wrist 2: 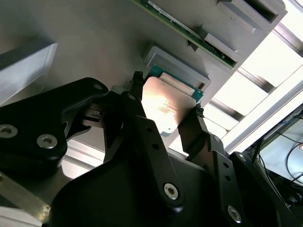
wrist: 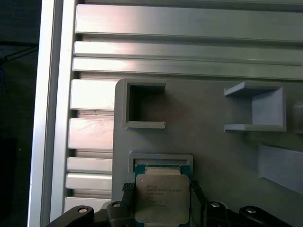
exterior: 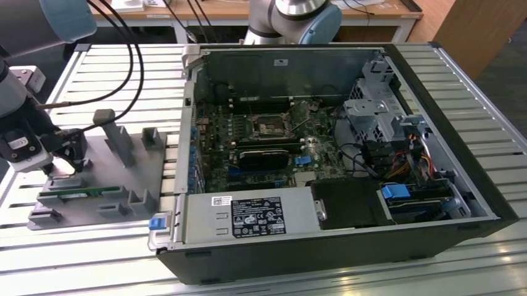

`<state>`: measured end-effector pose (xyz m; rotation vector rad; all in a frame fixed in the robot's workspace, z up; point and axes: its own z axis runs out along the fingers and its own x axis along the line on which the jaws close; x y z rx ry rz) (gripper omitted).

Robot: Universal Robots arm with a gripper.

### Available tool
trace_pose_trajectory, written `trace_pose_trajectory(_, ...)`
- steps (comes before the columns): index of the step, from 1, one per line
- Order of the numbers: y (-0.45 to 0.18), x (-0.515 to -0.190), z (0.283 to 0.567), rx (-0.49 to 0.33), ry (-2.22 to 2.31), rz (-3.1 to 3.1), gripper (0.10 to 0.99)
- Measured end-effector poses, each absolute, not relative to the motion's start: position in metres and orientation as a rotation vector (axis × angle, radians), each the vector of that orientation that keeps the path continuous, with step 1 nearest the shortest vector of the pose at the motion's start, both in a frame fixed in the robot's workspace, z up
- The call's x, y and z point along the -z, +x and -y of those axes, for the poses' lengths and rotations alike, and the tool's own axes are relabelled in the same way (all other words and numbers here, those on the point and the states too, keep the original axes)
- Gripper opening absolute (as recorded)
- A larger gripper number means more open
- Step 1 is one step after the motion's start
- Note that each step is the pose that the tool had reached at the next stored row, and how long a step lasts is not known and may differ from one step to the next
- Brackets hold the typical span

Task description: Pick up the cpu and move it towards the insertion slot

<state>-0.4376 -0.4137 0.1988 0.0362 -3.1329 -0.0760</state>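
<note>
Claw (wrist 2: pixel 166 97) clamped on the chip (wrist 2: pixel 165 111), as seen in both wrist views: one black finger (wrist 2: pixel 137 101) pressed against each of two opposite edges, silvery top facing the cameras. Just behind the chip, a raised pocket of the grey tray (wrist: pixel 203 142). Touching that pocket or lifted clear of it: cannot tell.

Wider picture from the exterior view: claw (exterior: pixel 68 165) low over the tray at the exterior view's left, on the slatted metal table (exterior: pixel 160 92), chip itself a bright patch between the fingers. Close by on the tray, a green memory stick (exterior: pixel 78 192). Well apart, toward the exterior view's right, an open computer case (exterior: pixel 247 259), and inside it the socket (exterior: pixel 268 125), silver frame around a dark centre.
</note>
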Motion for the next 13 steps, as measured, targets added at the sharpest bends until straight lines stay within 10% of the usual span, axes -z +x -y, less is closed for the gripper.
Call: trace_pose_trajectory(13,-0.4376,-0.2042,0.4136,0.076,0.036,3.133,0.545)
